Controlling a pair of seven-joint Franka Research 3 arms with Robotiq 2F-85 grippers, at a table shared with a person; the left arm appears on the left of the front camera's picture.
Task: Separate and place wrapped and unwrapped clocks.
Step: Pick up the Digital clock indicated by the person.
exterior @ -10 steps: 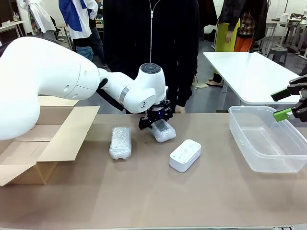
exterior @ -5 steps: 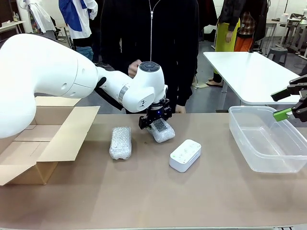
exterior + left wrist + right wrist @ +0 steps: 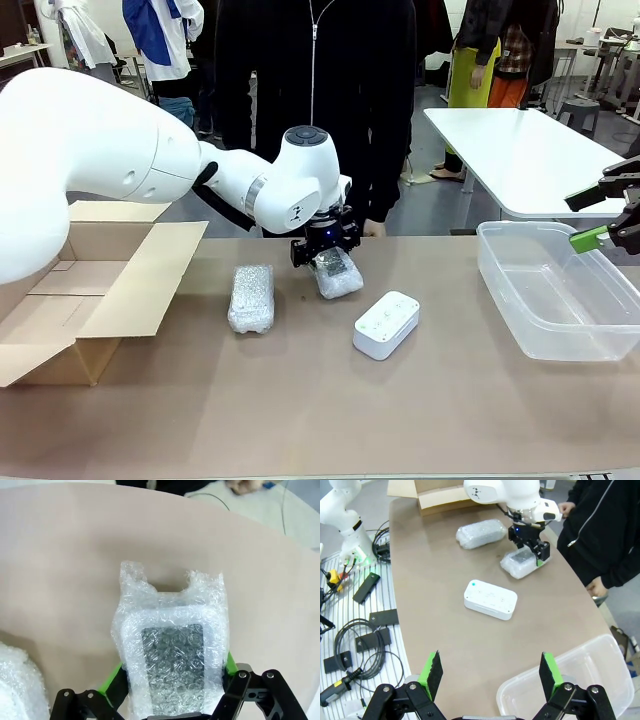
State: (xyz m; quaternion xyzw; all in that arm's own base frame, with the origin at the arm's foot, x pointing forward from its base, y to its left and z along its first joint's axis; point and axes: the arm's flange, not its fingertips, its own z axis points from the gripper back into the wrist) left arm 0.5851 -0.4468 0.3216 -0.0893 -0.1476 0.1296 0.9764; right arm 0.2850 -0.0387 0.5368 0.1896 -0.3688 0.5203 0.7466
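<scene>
My left gripper [image 3: 328,256] is shut on a wrapped clock [image 3: 338,274] at the far middle of the table; its green pads [image 3: 116,684] press the bubble wrap on both sides [image 3: 172,655], and the clock tilts with one end raised. A second wrapped clock [image 3: 251,296] lies flat to its left. The unwrapped clock [image 3: 386,323], smooth white plastic, lies nearer and to the right. In the right wrist view the held clock [image 3: 520,562], the other wrapped clock [image 3: 481,533] and the unwrapped clock [image 3: 490,599] all show. My right gripper [image 3: 490,675] hangs open above the table's right end, holding nothing.
An open cardboard box [image 3: 100,290] stands at the left. A clear plastic bin [image 3: 560,290] sits at the right, under my right gripper [image 3: 600,212]. A person in black [image 3: 315,100] stands at the far edge, one hand [image 3: 595,586] by the table. Cables and tools [image 3: 360,630] lie beside the table.
My left gripper has shifted slightly and turned the wrapped clock a little. The person's hand, raised behind the wrist half a second ago, is down again. The right arm has not moved.
</scene>
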